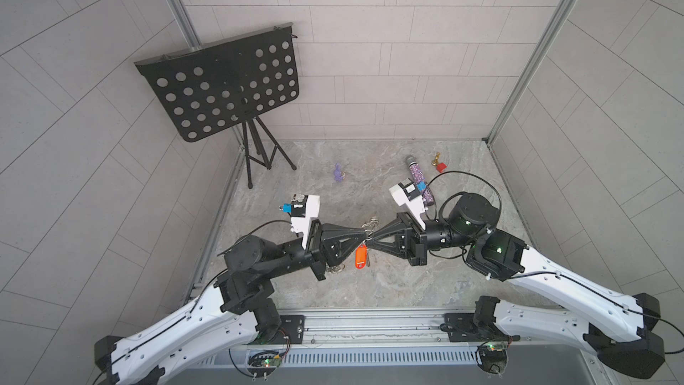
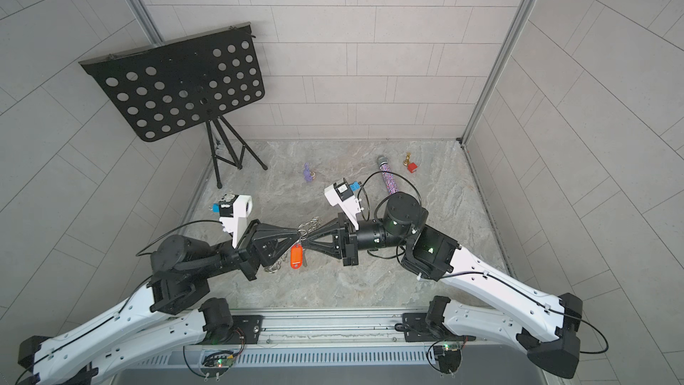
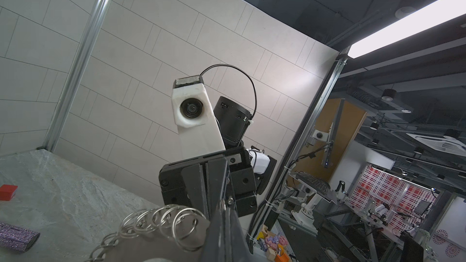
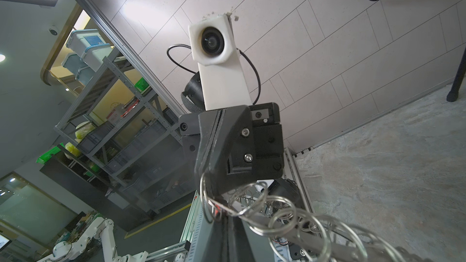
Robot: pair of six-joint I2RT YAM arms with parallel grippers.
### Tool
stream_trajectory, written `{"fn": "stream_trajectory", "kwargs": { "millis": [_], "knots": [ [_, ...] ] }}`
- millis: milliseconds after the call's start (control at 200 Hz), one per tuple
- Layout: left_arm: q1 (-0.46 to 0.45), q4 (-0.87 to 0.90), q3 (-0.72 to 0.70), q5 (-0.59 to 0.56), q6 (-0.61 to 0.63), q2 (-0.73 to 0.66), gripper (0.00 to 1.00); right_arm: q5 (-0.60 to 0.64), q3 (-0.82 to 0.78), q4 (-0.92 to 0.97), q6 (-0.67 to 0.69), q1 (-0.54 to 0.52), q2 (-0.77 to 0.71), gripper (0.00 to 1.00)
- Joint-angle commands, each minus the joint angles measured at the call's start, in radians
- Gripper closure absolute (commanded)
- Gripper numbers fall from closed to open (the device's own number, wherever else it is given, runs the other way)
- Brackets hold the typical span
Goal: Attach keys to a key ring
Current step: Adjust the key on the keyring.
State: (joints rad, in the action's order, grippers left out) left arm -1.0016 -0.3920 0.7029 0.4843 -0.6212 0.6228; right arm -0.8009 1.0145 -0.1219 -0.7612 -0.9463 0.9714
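Grey metal. Clamped one key ring above the table: left gripper and right gripper, two in all, both fully closed on its looped rim. Dangled one orange-tagged key beneath.

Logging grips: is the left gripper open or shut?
Shut: the left gripper has its fingers pressed together, clamped on the key ring.

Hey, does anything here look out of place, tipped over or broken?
Nothing looks spilled or broken. The key ring is held tilted off the table where the shut left end effector and right end effector meet, the orange-tagged key just below. The glittery microphone lies on its side.
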Motion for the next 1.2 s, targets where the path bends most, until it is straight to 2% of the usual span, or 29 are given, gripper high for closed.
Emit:
{"fn": "stream_trajectory", "kwargs": {
  "millis": [0, 410, 725, 901, 936, 1006, 1071, 1196],
  "knots": [
    [-0.013, -0.045, -0.014, 0.058, -0.008, -0.012, 1.0, 0.059, -0.012, -0.06, -0.027, 0.012, 0.005, 1.0],
    [-0.012, 0.014, -0.024, 0.042, 0.021, -0.057, 1.0, 0.036, -0.027, -0.07, -0.066, 0.039, -0.054, 1.0],
    [-0.012, 0.062, -0.001, 0.029, 0.053, -0.077, 1.0, 0.006, -0.005, 0.006, -0.042, 0.048, -0.068, 1.0],
    [-0.013, 0.125, 0.025, 0.013, 0.088, -0.084, 1.0, 0.015, 0.028, 0.128, 0.03, 0.048, -0.089, 1.0],
    [-0.013, 0.138, 0.032, 0.009, 0.096, -0.085, 1.0, 0.031, 0.035, 0.167, 0.054, 0.048, -0.097, 0.93],
    [-0.014, 0.162, 0.043, 0.001, 0.109, -0.087, 1.0, 0.053, 0.037, 0.203, 0.083, 0.049, -0.114, 0.87],
    [-0.012, 0.179, 0.052, 0.0, 0.119, -0.085, 1.0, 0.072, 0.044, 0.238, 0.108, 0.048, -0.124, 0.72],
    [-0.012, 0.194, 0.064, 0.006, 0.126, -0.077, 1.0, 0.082, 0.065, 0.296, 0.152, 0.048, -0.12, 0.63]
  ]
}}
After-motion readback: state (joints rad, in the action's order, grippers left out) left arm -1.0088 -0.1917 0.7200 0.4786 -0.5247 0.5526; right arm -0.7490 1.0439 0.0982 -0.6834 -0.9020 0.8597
